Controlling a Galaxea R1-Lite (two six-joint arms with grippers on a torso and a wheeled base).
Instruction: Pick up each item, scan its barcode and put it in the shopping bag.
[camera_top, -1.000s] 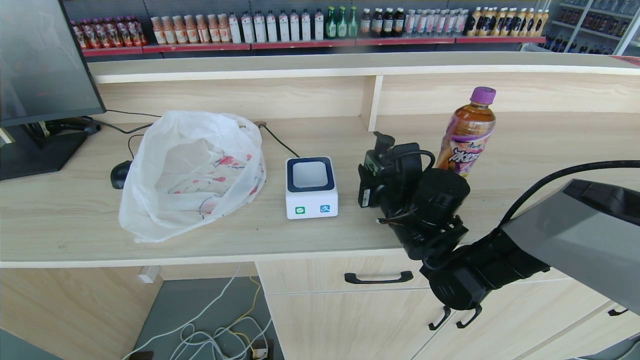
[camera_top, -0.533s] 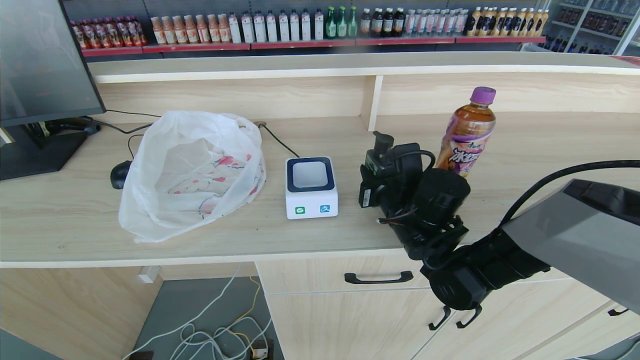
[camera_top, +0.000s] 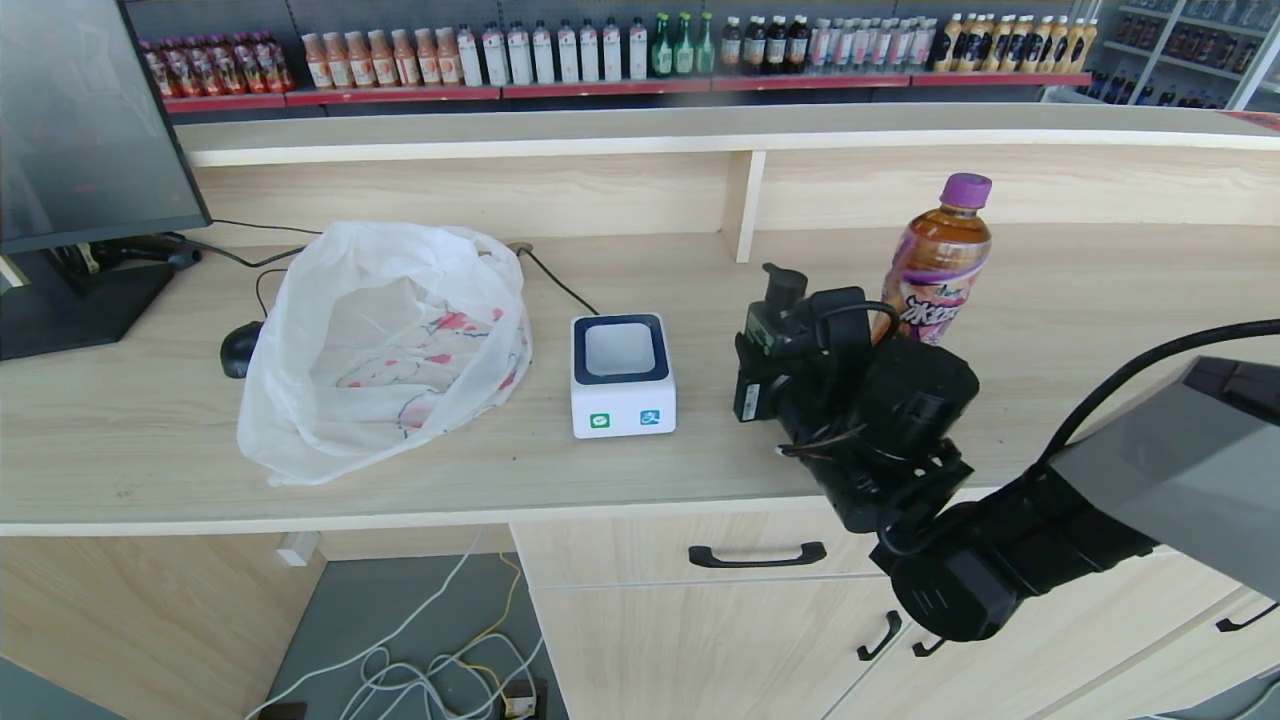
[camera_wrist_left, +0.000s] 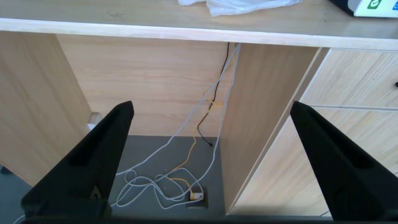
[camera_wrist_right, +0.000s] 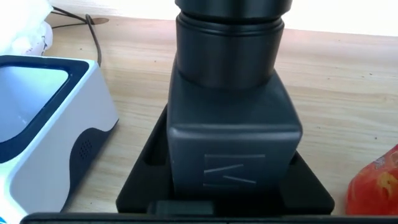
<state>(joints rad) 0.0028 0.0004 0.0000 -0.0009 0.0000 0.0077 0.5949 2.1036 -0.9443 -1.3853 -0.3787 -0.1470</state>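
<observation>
An orange drink bottle (camera_top: 940, 260) with a purple cap stands upright on the right of the wooden counter (camera_top: 150, 420); its label edge (camera_wrist_right: 376, 186) shows in the right wrist view. My right gripper (camera_top: 790, 340) hovers just left of and in front of the bottle, covering its base, between it and the white scanner (camera_top: 622, 372) (camera_wrist_right: 37, 124). A white plastic shopping bag (camera_top: 385, 340) lies open left of the scanner. My left gripper (camera_wrist_left: 211, 162) hangs open in front of the counter edge, with nothing between its fingers.
A monitor (camera_top: 90, 120) and a mouse (camera_top: 240, 347) sit at the far left. A raised ledge with a divider (camera_top: 745, 205) backs the counter. Drawers with handles (camera_top: 757, 555) are below, cables (camera_wrist_left: 180, 180) lie on the floor. Shelves of bottles line the back.
My right arm has shifted right and a little toward the counter's front, closing on the bottle and now covering its lower part. Bottle, scanner and bag stay put.
</observation>
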